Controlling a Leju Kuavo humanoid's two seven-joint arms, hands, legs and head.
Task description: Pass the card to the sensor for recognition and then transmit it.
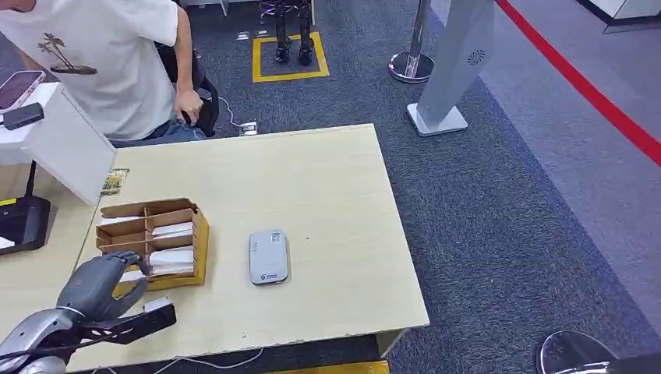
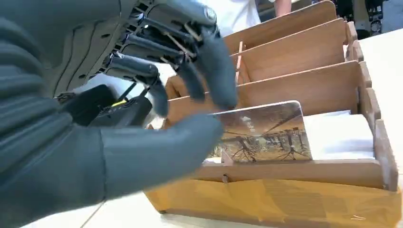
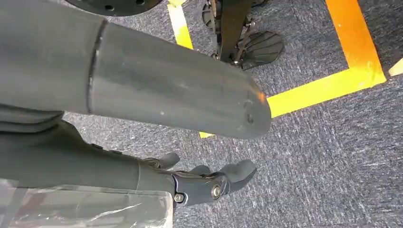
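Observation:
My left hand [image 1: 101, 284] is at the near end of the wooden card box [image 1: 156, 238] on the table's left side. In the left wrist view the left hand [image 2: 142, 118] pinches a picture card [image 2: 266, 133] between its thumb and fingers. The card stands upright in the box's nearest compartment, over white cards. The grey card sensor [image 1: 269, 256] lies flat on the table to the right of the box. My right hand [image 3: 209, 183] hangs over the carpet with its fingers loosely apart and nothing in them.
A person in a white shirt [image 1: 101, 54] sits at the table's far left corner. A white box [image 1: 66, 144] and a black stand [image 1: 23, 222] are at the left, and a loose card [image 1: 114, 181] lies beyond the wooden box. The table edge [image 1: 405, 257] runs along the right.

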